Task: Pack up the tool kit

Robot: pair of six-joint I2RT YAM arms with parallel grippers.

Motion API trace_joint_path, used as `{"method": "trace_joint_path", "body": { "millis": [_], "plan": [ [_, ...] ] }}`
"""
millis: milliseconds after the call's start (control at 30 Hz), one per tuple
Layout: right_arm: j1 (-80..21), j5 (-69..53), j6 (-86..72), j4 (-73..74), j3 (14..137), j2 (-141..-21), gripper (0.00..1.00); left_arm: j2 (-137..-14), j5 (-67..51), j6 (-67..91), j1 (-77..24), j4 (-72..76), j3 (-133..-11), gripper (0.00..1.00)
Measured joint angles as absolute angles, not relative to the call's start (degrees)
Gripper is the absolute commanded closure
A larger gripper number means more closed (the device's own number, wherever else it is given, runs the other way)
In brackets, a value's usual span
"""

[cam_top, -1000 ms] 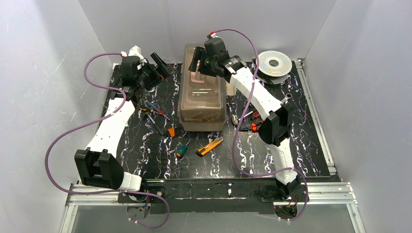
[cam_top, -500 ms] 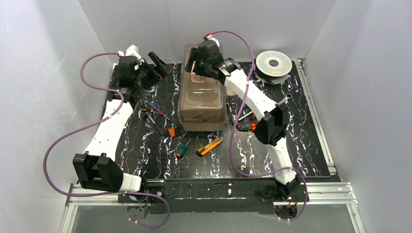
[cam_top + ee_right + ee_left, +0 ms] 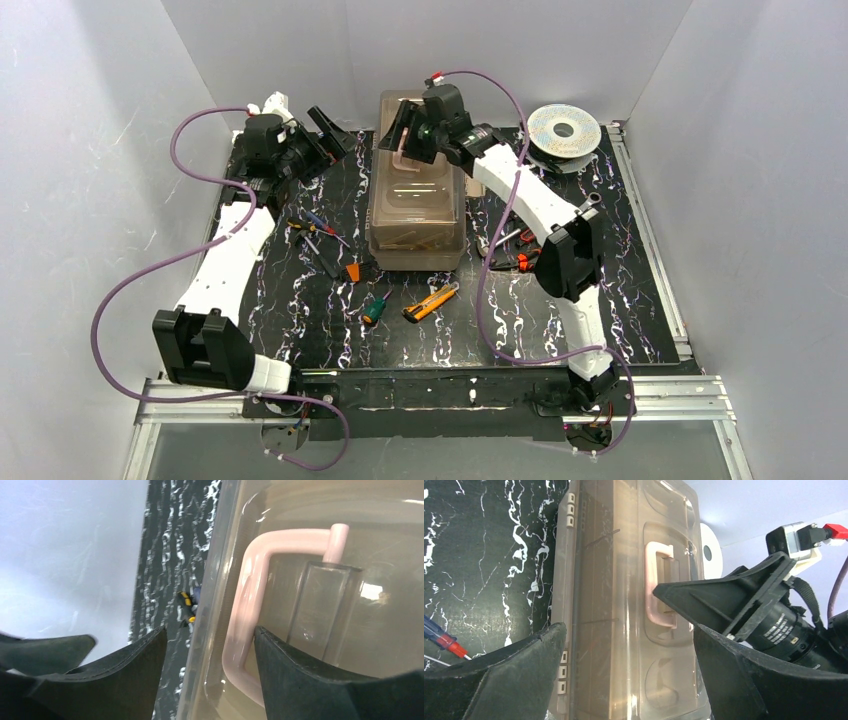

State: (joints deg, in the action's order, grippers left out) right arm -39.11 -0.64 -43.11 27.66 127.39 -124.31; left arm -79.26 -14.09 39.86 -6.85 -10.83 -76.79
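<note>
Arms both reach to the far half of the bench (image 3: 620,270) in the overhead view. The right arm stretches diagonally up and left from its base, its elbow just beside the red-handled pliers (image 3: 522,262). It sets the right gripper (image 3: 408,137) at the pale pink handle (image 3: 402,158) on the far end of the toolbox (image 3: 417,215). The left arm runs up the left side with its wrist bent rightward. The left gripper (image 3: 328,135) hangs over bare bench just left of the toolbox's far corner, spread wide and holding nothing. The toolbox stands closed mid-bench, its far end near the back wall. Screwdrivers (image 3: 315,225) lie to its left, and a green-handled screwdriver (image 3: 375,308) and the yellow knife (image 3: 432,302) lie in front of it. Open bench remains along the near edge and the right side. A silver spool (image 3: 565,131) sits in the far right corner.

From the left wrist, the translucent brown lid (image 3: 624,580) shows between the two wide-set fingers (image 3: 514,680), apart from both. One dark finger of the right gripper lies across the handle.

From the right wrist, the jaws stand apart astride one long bar of the handle (image 3: 245,605). One finger is close against the bar and the other is clear of it, so the bar is not clamped. Contact cannot be told.
</note>
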Motion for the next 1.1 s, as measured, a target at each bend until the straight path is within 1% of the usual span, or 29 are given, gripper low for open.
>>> {"method": "trace_joint_path", "body": {
  "millis": [100,233,267,333,433,667,800,867,1000,1100],
  "plan": [
    [-37.1,-6.3,-46.0,23.5,122.9,-122.4,0.3,-80.9,-15.4,39.9,-6.9,-10.5,-76.8,0.0],
    [-35.6,-11.7,-48.2,21.3,121.9,-122.3,0.34,-83.4,-16.9,39.8,-6.9,-10.7,-77.0,0.0],
    [-35.2,-13.0,-48.9,20.2,121.3,-122.1,0.36,-83.9,-17.2,39.8,-6.9,-10.8,-77.1,0.01],
    [-34.6,-16.3,-51.0,16.3,118.7,-121.4,0.43,-84.9,-17.9,39.6,-6.9,-10.9,-78.1,0.0],
    [-33.6,-21.5,-55.3,8.9,113.4,-120.0,0.44,-86.6,-19.3,39.7,-6.9,-10.8,-80.2,0.0],
    [-32.7,-28.5,-60.2,0.8,110.1,-119.6,0.45,-90.9,-23.5,40.8,-6.9,-10.3,-84.8,0.12],
    [-32.7,-30.3,-61.3,-0.9,109.8,-119.6,0.46,-94.8,-26.3,41.6,-6.9,-10.0,-88.1,0.25],
    [-32.7,-30.7,-61.5,-1.6,109.8,-119.6,0.47,-96.9,-27.8,42.2,-6.9,-9.7,-89.6,0.28],
    [-32.7,-30.8,-61.6,-1.9,109.8,-119.6,0.54,-100.4,-30.1,43.5,-6.9,-9.4,-92.0,0.29],
    [-32.4,-30.8,-61.5,-1.4,109.7,-119.6,0.55,-102.5,-31.3,44.2,-6.9,-9.4,-93.4,0.26]
  ]
}}
